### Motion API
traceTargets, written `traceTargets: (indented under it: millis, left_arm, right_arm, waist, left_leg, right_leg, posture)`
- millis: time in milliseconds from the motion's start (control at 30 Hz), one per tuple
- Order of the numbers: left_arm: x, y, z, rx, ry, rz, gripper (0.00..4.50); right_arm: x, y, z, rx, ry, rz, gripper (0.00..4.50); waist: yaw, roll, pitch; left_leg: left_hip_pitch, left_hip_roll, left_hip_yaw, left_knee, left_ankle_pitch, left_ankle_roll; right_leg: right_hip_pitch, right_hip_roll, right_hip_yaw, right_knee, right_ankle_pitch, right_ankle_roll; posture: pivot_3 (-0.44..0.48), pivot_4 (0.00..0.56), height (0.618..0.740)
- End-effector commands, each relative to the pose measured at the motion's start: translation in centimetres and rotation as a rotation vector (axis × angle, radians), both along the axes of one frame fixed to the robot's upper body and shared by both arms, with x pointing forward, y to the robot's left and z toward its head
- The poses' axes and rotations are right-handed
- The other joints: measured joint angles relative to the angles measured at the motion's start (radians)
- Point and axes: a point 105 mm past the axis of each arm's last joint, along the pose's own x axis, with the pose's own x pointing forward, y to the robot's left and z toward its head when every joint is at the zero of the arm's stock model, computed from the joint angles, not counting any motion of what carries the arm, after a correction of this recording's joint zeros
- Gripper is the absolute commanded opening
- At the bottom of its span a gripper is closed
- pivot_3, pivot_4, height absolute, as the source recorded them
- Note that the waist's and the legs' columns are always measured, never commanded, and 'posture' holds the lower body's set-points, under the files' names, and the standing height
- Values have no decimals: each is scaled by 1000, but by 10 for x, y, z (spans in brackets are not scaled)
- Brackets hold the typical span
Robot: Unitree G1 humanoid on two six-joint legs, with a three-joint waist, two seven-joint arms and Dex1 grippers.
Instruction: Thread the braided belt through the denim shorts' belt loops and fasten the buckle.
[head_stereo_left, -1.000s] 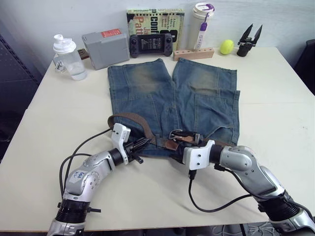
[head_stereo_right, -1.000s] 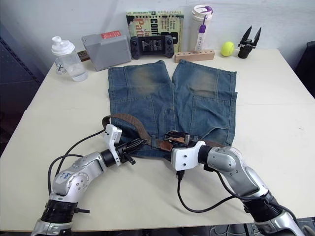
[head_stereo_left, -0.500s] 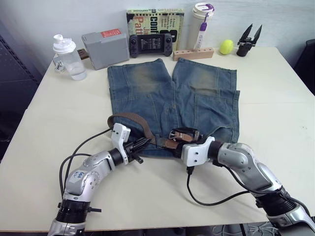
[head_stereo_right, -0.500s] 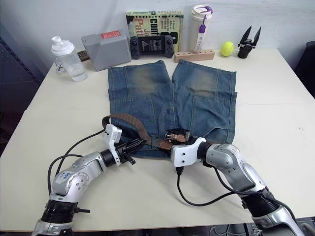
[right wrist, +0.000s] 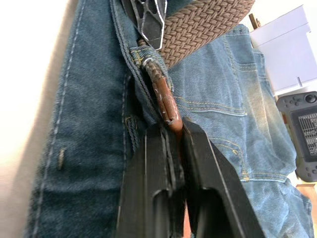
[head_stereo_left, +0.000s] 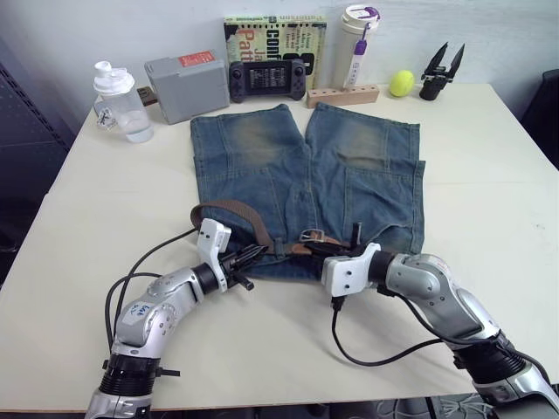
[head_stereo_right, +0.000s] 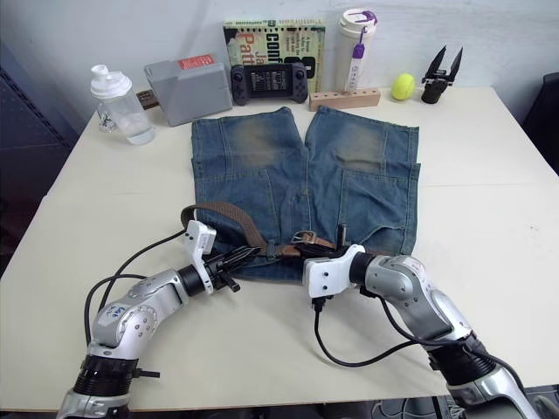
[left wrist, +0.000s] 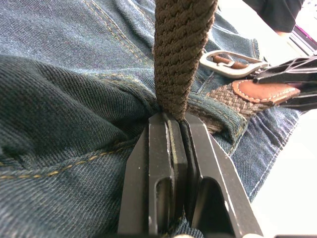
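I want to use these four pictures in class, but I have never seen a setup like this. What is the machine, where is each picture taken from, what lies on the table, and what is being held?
It is a humanoid robot with two arms, each ending in a two-fingered gripper. Two pictures come from its head, looking down over the table; the other two come from cameras on its wrists, looking along the fingers.

On the table lie denim shorts with a braided belt at the waistband. The left gripper pinches the woven part of the belt. The right gripper pinches the belt's tan leather tip, beside a belt loop. The silver buckle lies unfastened on the shorts.

Along the far edge stand a shaker bottle, a grey box, a game console, a book, a tumbler and a yellow ball.
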Motion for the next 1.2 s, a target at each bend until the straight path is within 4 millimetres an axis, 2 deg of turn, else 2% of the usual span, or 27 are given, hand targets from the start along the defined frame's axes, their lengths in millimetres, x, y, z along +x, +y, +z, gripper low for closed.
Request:
traceTargets:
  millis: [33, 167, 300, 333, 400, 500, 667, 767, 900, 1200]
  left_arm:
    - [-7, -4, -17, 28, 69, -17, 0]
    - [-5, -3, -15, 10, 67, -3, 0]
    - [-2, -1, -4, -35, 38, 14, 0]
    - [-3, 0, -1, -27, 25, 8, 739]
    - [-4, 4, 5, -30, 9, 17, 1354]
    - [-13, 11, 19, -75, -19, 10, 2629]
    - [-28, 19, 20, -90, -6, 20, 2629]
    - [-29, 22, 15, -59, -16, 54, 1761]
    - [-29, 23, 8, -25, -18, 95, 71]
    - [-35, 22, -13, 167, -52, 113, 71]
  right_arm:
    - [-8, 8, 4, 5, -16, 44, 60]
    - [-8, 8, 4, 5, -15, 46, 60]
    - [-8, 8, 4, 8, -9, 45, 60]
    - [-8, 8, 4, 10, -7, 43, 0]
    - [-8, 8, 5, 16, -7, 42, 0]
    - [-7, 6, 8, 28, -7, 34, 0]
    - [-7, 0, 10, 34, -5, 20, 0]
    - [-6, -1, 10, 39, -6, 17, 0]
    - [-7, -1, 13, 45, -9, 17, 0]
    - [-8, -2, 17, 63, -7, 15, 0]
  waist:
    - [0, 0, 0]
    - [0, 0, 0]
    - [1, 0, 0]
    - [0, 0, 0]
    - [-1, 0, 0]
    - [-5, 0, 0]
    - [-7, 0, 0]
    - [-5, 0, 0]
    - [-3, 0, 0]
    - [-4, 0, 0]
  left_leg:
    - [0, 0, 0, 0, 0, 0]
    - [0, 0, 0, 0, 0, 0]
    - [0, 0, 0, 0, 0, 0]
    - [0, 0, 0, 0, 0, 0]
    - [0, 0, 0, 0, 0, 0]
    - [0, 1, -1, 0, 0, 0]
    - [-1, 1, -3, -1, 0, 0]
    - [-1, 1, -3, 0, 0, 0]
    - [-1, 1, -2, 0, 0, 0]
    - [0, 1, -2, 0, 0, 0]
  right_leg:
    - [0, 0, 0, 0, 0, 0]
    - [0, 0, 0, 0, 0, 0]
    - [0, 0, 0, 0, 0, 0]
    - [0, 0, 0, 0, 0, 0]
    - [0, 0, 0, 0, 0, 0]
    - [-1, 0, 0, 0, 0, 0]
    - [-2, 1, 1, 0, 0, -1]
    - [-2, 1, 1, 0, 0, -1]
    - [-2, 0, 1, 0, 0, -1]
    - [-2, 1, 1, 0, 0, -1]
  posture:
    - [0, 150, 722]
    - [0, 150, 722]
    - [0, 150, 722]
    - [0, 150, 722]
    - [0, 150, 722]
    - [0, 150, 722]
    - [0, 150, 722]
    - [0, 150, 722]
    - [0, 150, 722]
    - [0, 150, 722]
